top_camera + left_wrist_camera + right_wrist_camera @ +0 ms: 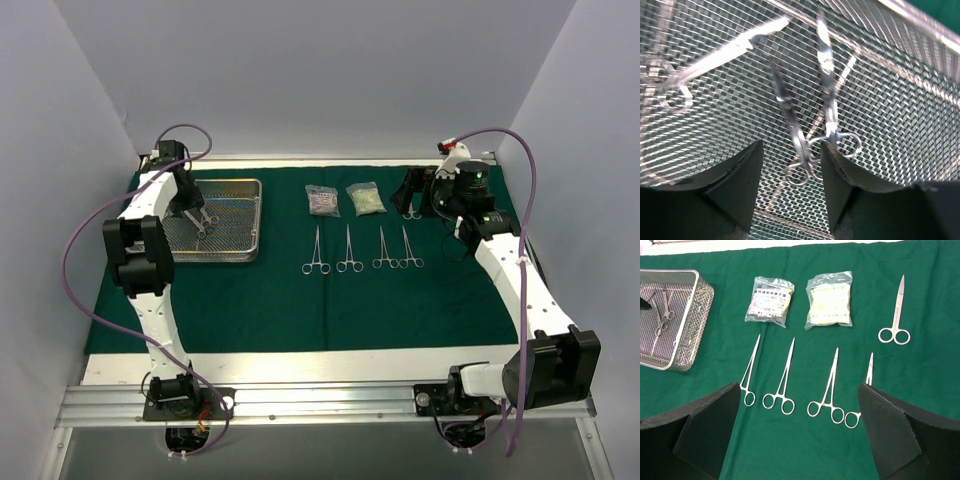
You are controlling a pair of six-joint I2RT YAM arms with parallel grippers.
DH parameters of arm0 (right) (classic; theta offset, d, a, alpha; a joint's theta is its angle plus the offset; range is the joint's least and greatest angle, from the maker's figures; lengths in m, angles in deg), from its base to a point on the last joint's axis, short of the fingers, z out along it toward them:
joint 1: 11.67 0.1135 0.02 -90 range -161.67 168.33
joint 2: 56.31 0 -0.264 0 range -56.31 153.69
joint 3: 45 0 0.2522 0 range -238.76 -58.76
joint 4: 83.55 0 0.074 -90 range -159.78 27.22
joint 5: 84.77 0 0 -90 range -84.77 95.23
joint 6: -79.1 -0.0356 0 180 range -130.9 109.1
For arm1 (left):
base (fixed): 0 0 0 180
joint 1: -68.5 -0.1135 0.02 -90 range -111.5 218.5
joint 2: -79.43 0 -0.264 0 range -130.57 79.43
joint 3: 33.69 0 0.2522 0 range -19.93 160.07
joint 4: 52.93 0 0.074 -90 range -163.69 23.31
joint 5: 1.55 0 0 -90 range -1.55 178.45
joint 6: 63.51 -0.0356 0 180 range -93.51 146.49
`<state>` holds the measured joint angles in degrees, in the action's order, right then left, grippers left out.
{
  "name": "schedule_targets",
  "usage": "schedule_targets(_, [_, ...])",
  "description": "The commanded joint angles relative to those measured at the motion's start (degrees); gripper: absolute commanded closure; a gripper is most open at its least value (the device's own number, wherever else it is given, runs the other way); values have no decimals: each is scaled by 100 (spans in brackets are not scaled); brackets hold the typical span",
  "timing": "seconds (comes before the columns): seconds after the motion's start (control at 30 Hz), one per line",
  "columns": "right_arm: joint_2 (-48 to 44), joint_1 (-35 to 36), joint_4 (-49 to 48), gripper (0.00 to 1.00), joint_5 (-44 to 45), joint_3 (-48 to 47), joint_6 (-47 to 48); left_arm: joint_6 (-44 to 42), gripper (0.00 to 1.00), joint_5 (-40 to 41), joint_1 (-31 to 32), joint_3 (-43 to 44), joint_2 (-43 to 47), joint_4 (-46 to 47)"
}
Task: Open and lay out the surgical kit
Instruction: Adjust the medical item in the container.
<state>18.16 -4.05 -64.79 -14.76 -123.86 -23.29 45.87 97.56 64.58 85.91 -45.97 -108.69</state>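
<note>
Dark green cloth (300, 310) lies spread flat over the bench (300, 365). The wire-mesh tray (250, 215) sits on the cloth's far left part. The left gripper (200, 222) is down inside the tray with its jaws partly apart. In the left wrist view, two clamps (795, 135) lie on the mesh. The ring handles of one sit between the fingers (747, 185), not pinched, and the other's ring touches the right-hand finger. More steel to the left is too blurred to count. Four clamps (316, 250) lie in a row mid-cloth, tips pointing away and apart from one another. Two clear pouches (322, 200) sit side by side just beyond them. A pair of scissors (895, 315) lies alone to their right. The right gripper (799, 390) hangs above the row with its jaws wide and nothing in them.
</note>
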Motion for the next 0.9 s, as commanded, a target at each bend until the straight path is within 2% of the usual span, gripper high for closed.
schedule_targets(0.0, [-12,38,-157,2,-5,-47,34,206,41,618,-56,297,315,-221])
schedule_targets(0.33, [-39,38,-113,2,-14,-3,25,866,37,918,-135,419,166,-195])
schedule_targets(0.7, [-74,38,-95,2,-67,103,43,-609,37,400,-284,841,-230,174])
schedule_targets(0.87, [-65,38,-95,2,-75,121,43,-655,37,479,-433,912,-318,183])
